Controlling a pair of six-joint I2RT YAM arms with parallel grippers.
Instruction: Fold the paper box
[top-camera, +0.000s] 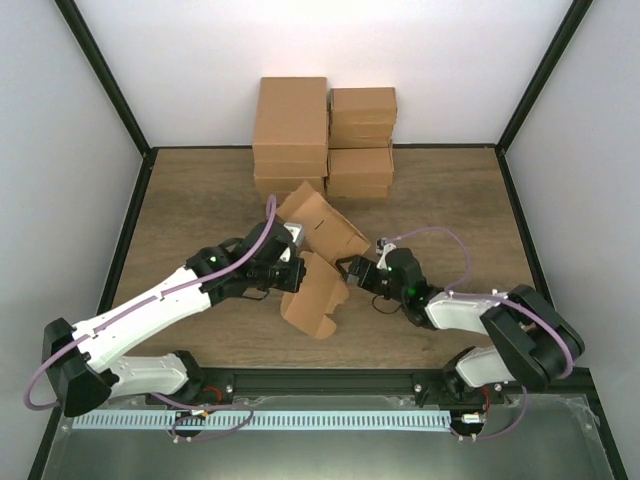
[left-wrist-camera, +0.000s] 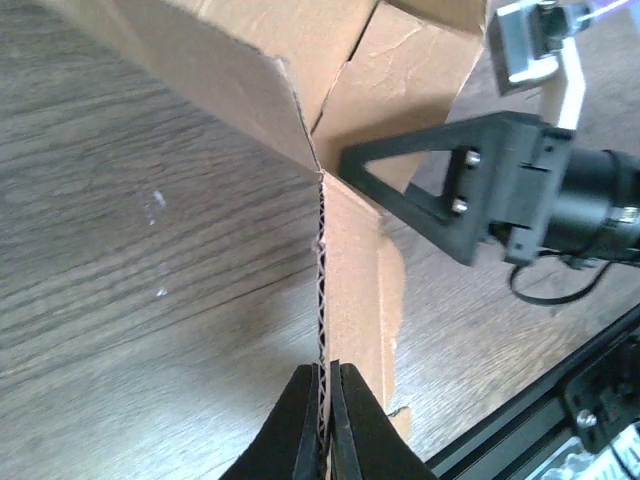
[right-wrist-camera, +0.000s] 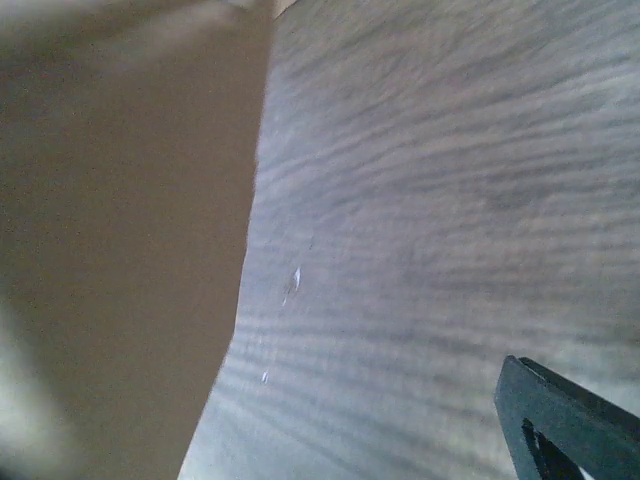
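The paper box (top-camera: 318, 258) is a tan cardboard piece, partly folded, standing with flaps up in the middle of the wooden table (top-camera: 450, 200). My left gripper (top-camera: 291, 276) is shut on it: in the left wrist view the two fingers pinch the corrugated edge (left-wrist-camera: 322, 300) of one panel, gripper (left-wrist-camera: 327, 395). My right gripper (top-camera: 353, 268) stands just right of the box, open. One of its black fingers (left-wrist-camera: 410, 170) lies against a box flap (left-wrist-camera: 400, 70). The right wrist view shows a blurred box panel (right-wrist-camera: 120, 260) at left and one fingertip (right-wrist-camera: 560, 430) at lower right.
Two stacks of larger brown cartons (top-camera: 291, 135) (top-camera: 362, 140) stand against the back wall, right behind the box. A black metal rail (top-camera: 330, 382) runs along the table's near edge. White walls with black posts close in the sides.
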